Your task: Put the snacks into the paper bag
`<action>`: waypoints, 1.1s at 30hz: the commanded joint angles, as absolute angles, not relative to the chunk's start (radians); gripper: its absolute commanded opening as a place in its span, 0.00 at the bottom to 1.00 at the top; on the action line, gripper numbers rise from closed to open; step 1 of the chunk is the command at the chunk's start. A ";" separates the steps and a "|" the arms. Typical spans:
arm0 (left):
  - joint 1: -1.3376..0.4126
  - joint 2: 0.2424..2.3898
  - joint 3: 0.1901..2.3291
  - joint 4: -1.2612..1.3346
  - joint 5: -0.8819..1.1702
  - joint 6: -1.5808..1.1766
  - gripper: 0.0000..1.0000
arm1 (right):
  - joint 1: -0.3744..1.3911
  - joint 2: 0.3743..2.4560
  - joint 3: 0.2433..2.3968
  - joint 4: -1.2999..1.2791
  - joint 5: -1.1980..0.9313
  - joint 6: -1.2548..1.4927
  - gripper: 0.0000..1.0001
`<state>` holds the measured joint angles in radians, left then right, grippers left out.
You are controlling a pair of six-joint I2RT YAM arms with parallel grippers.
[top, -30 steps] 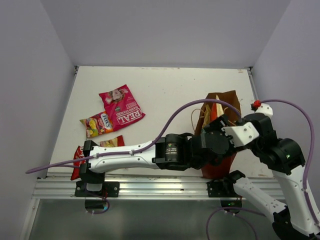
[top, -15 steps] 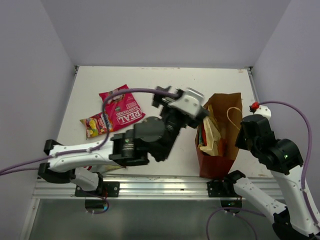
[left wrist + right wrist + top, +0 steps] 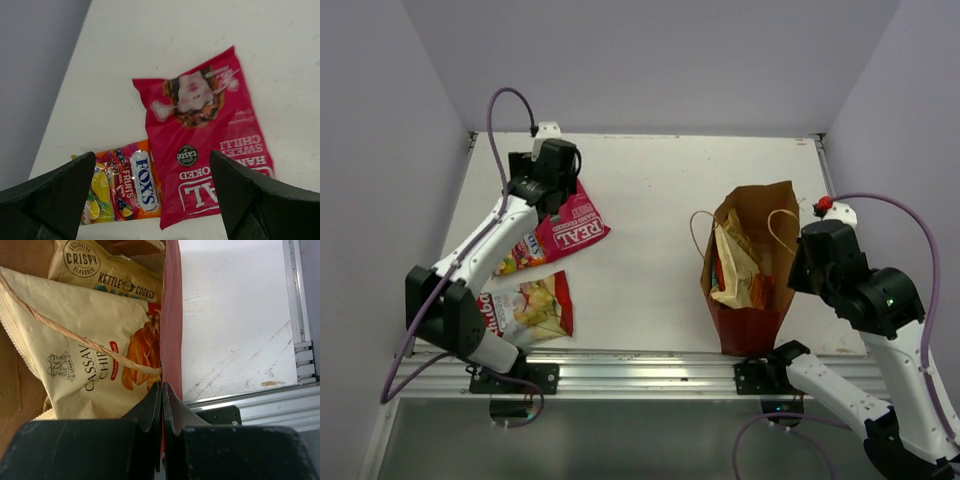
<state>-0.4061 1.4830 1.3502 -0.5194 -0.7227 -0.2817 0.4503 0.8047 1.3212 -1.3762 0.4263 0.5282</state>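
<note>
The paper bag (image 3: pixel 765 200) stands open at the right, with the cream-and-orange packet (image 3: pixel 732 262) and the tan-and-blue packet (image 3: pixel 110 271) inside. My right gripper (image 3: pixel 161 387) is shut on the bag's right wall (image 3: pixel 171 315), next to a twine handle (image 3: pixel 75 337). My left gripper (image 3: pixel 152 200) is open and empty. It hovers above the magenta "REAL" packet (image 3: pixel 210 145) and the small red-yellow packet (image 3: pixel 120 187) at the far left. The red-and-white packet (image 3: pixel 525 308) lies near the front left edge.
The left wall runs close beside the left arm (image 3: pixel 480 250). The aluminium rail (image 3: pixel 620 375) lines the table's near edge. The right arm's purple cable (image 3: pixel 920 225) loops over the right edge.
My left arm has swung from over the bag to the far left, above the magenta packet. The red-and-white packet is now uncovered. My right gripper still holds the bag wall.
</note>
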 commanded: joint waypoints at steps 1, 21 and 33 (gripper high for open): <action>-0.308 1.574 1.269 -0.536 -0.603 -0.382 1.00 | 0.448 0.805 1.341 -1.473 0.405 0.514 0.00; -0.216 1.810 1.022 -0.167 -0.267 -0.348 0.97 | 0.446 0.785 1.348 -1.525 0.417 0.534 0.00; -0.215 1.711 1.015 -0.195 -0.236 -0.353 0.00 | 0.446 0.796 1.328 -1.505 0.411 0.543 0.00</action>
